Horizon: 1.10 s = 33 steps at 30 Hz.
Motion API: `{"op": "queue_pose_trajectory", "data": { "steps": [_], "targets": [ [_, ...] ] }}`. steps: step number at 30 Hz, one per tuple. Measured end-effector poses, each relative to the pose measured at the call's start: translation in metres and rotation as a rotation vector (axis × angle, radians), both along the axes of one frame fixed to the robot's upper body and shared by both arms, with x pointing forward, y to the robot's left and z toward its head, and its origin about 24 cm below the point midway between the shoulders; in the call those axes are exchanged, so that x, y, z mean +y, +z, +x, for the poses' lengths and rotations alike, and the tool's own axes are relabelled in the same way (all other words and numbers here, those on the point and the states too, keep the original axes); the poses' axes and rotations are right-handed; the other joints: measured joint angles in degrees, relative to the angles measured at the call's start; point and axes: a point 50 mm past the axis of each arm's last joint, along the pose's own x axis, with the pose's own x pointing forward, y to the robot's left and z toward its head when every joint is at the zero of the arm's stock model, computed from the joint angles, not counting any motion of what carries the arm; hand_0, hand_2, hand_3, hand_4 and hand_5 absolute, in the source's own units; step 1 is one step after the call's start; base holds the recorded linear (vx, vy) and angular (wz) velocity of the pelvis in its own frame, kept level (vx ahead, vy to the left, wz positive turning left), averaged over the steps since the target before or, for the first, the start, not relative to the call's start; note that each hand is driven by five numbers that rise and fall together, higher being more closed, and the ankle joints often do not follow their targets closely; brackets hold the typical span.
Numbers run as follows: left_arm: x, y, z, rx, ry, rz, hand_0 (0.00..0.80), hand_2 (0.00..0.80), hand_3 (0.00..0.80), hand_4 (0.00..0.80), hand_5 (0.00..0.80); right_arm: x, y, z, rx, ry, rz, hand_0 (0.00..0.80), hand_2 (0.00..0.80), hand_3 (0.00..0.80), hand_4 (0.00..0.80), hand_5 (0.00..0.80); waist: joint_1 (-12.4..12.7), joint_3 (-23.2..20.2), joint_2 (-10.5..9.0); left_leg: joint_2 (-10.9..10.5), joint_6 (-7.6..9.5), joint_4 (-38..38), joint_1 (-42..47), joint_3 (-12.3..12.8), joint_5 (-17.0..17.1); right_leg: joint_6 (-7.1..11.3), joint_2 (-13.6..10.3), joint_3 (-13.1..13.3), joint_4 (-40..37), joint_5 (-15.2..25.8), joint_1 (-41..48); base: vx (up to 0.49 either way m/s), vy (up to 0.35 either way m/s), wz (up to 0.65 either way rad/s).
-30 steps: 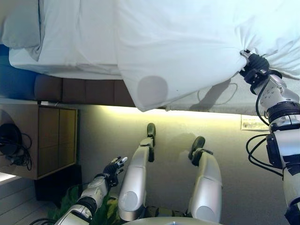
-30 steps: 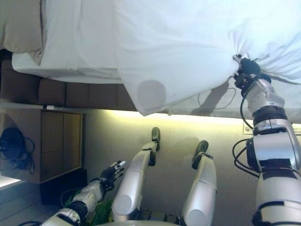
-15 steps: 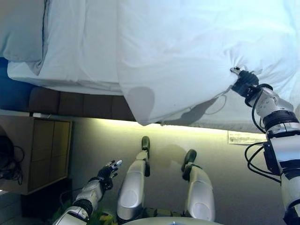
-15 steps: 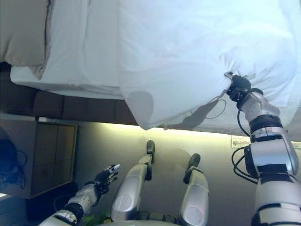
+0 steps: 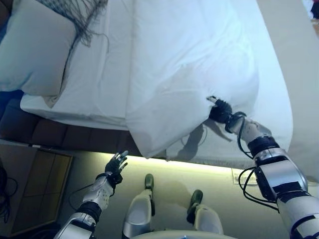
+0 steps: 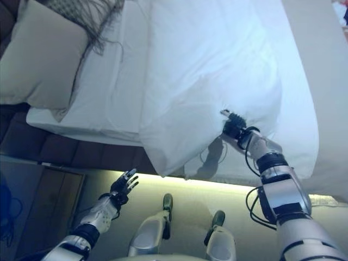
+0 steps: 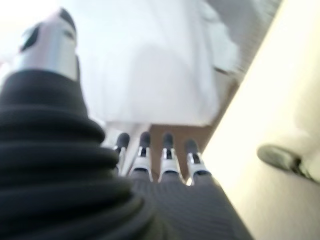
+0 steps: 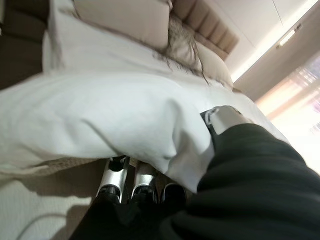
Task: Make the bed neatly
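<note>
Bed-making in progress: duvet gripped, not yet spread.

Nearest, the left robot hand (image 5: 114, 163) hangs released below the bed's edge. The right robot hand (image 5: 220, 110) is clenched on a bunch of the white duvet (image 5: 194, 59), whose corner droops over the bed (image 5: 75, 109). Farther off lies the pillow (image 5: 35, 55). Judged remaining: pulling the duvet flat and square.

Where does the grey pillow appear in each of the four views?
Left eye view: the grey pillow lies at the upper left, at the head of the bed.
Right eye view: same upper-left place.
Left wrist view: not in it.
Right wrist view: a pillow shows at the top, beyond the white duvet.
Shared landmark: the white duvet, pinched by the right robot hand.
</note>
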Motion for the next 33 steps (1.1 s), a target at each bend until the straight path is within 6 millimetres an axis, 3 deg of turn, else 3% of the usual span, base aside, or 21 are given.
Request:
{"op": "queue_pose_trajectory", "data": {
  "steps": [4, 9, 13, 18, 22, 33],
  "targets": [
    [-0.011, -0.001, 0.001, 0.014, 0.093, -0.172, 0.000, 0.000, 0.000, 0.000, 0.000, 0.032, -0.010, -0.003, 0.018, 0.075, 0.015, 0.800, 0.800, 0.800, 0.800, 0.800, 0.0, -1.6, -1.35, 0.2, -0.57, -0.2, 2.1, -0.8, -0.5, 0.01, 0.6, -1.0, -2.0, 0.1, 3.5, 0.156, -0.041, 0.09],
    [-0.026, -0.008, -0.003, 0.079, 0.202, -0.397, 0.000, 0.000, 0.000, 0.000, 0.000, 0.051, -0.010, -0.002, 0.032, 0.079, 0.037, 0.800, 0.800, 0.800, 0.800, 0.800, 1.1, -3.0, -3.19, 1.2, -1.25, -0.2, 3.8, -0.9, -1.0, -0.44, 1.9, -1.1, -3.6, 0.2, 6.0, 0.068, -0.088, 0.01],
    [-0.031, -0.024, -0.016, 0.193, 0.322, -0.505, 0.000, 0.000, 0.000, 0.000, 0.000, 0.059, -0.012, -0.003, 0.047, 0.064, 0.061, 0.800, 0.800, 0.800, 0.800, 0.800, 1.5, -4.1, -5.05, 2.0, -1.74, -0.1, 3.8, -1.2, -1.1, -0.91, 2.9, -1.1, -4.4, 0.4, 6.5, 0.031, -0.122, 0.01],
    [-0.022, -0.043, -0.037, 0.357, 0.458, -0.509, 0.000, 0.000, 0.000, 0.000, 0.000, 0.062, -0.010, -0.001, 0.027, 0.040, 0.098, 0.800, 0.800, 0.800, 0.800, 0.800, 1.6, -4.7, -7.06, 2.7, -2.24, -0.1, 3.9, -1.7, -1.1, -1.32, 3.8, -1.3, -5.6, 0.6, 7.4, 0.033, -0.109, 0.03],
    [-0.019, -0.050, -0.048, 0.444, 0.609, -0.618, 0.000, 0.000, 0.000, 0.000, 0.000, 0.069, -0.009, -0.001, 0.012, 0.028, 0.141, 0.800, 0.800, 0.800, 0.800, 0.800, 1.9, -4.7, -9.56, 3.3, -2.76, -0.1, 3.7, -2.3, -1.1, -1.59, 4.5, -1.3, -6.1, 0.6, 7.7, 0.020, -0.120, 0.06],
    [-0.038, -0.043, -0.043, 0.515, 0.654, -0.926, 0.000, 0.000, 0.000, 0.000, 0.000, 0.089, -0.004, -0.002, -0.027, 0.059, 0.200, 0.800, 0.800, 0.800, 0.800, 0.800, 2.8, -3.2, -13.98, 4.5, -3.58, 0.2, 3.3, -2.4, -1.5, -2.10, 5.7, -1.2, -6.5, 0.5, 7.6, -0.012, -0.077, -0.01]
  ]
}}
